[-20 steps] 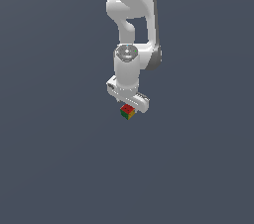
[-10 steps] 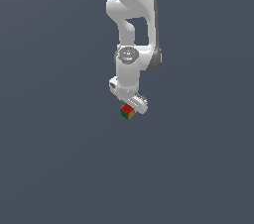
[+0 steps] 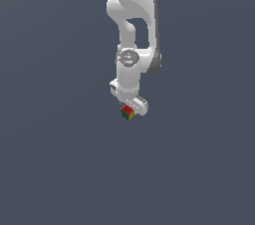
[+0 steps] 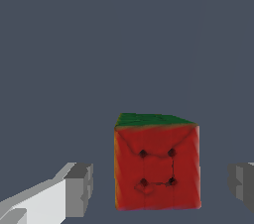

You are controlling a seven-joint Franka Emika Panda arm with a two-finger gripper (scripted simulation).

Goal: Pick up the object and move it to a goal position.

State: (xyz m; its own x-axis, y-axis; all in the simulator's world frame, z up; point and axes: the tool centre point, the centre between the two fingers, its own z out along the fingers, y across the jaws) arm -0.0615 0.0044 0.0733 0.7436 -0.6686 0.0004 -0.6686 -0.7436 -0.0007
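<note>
Gripper [image 4: 158, 188] is sitting wide open w/ the cube [image 4: 158, 166] right btwn its fingers [image 4: 79, 188], gaps both sides. We're reckoning it still needs lowering further before closing in, imo.

Even, diffuse render lighting, moderately dim; flat slate-grey backdrop [image 3: 50, 169] shows no cast shadows or glare. Glossy white jointed robot arm [image 3: 133, 10] is shaded softly, brighter on the exterior view's left. Wrist view: small red-and-green dotted cube [image 4: 158, 166] has smeared, low-resolution texture; edges sharp, no lens distortion.
</note>
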